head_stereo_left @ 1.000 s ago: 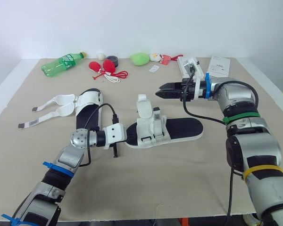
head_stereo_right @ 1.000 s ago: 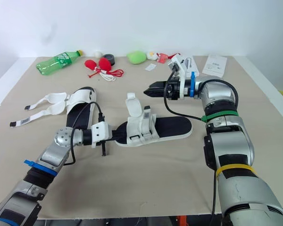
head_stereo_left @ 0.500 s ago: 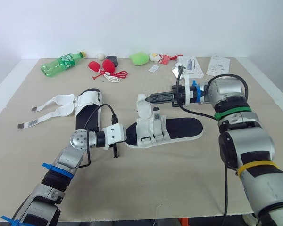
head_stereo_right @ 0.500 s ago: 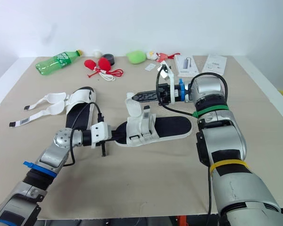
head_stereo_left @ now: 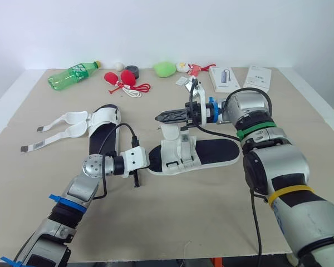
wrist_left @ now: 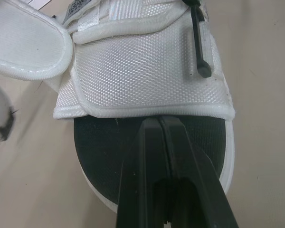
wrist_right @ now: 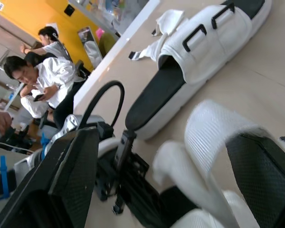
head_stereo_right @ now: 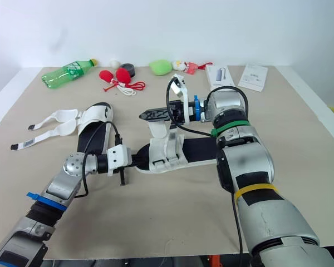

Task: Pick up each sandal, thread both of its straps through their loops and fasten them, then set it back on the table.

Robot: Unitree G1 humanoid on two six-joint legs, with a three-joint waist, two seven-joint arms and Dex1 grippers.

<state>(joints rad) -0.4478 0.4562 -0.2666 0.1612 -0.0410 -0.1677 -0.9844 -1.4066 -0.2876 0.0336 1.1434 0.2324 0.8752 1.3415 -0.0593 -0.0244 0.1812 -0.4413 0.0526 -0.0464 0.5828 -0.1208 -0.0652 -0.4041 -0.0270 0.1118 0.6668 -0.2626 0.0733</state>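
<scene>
One sandal (head_stereo_left: 214, 152), black footbed on a white sole, lies mid-table. My left gripper (head_stereo_left: 150, 165) is shut over its toe end; the left wrist view shows the fingers (wrist_left: 147, 142) closed over the black sole below the front strap (wrist_left: 142, 71). A loose white strap (head_stereo_left: 168, 125) stands up from this sandal. My right gripper (head_stereo_left: 160, 117) hovers at that strap, open, with the strap (wrist_right: 213, 128) between its spread fingers. The second sandal (head_stereo_left: 103, 127) lies to the left, its two straps (head_stereo_left: 61, 127) spread out flat on the table.
Along the far edge lie a green bottle (head_stereo_left: 75, 75), red items with a cord (head_stereo_left: 126, 80), a black roll (head_stereo_left: 133, 70), a green toy (head_stereo_left: 165, 68), a box (head_stereo_left: 225, 78) and a leaflet (head_stereo_left: 258, 77). People sit beyond the table (wrist_right: 42, 80).
My right gripper has swept left from beside the sandal's heel side to the upright loose strap. The left gripper and the sandal stayed put.
</scene>
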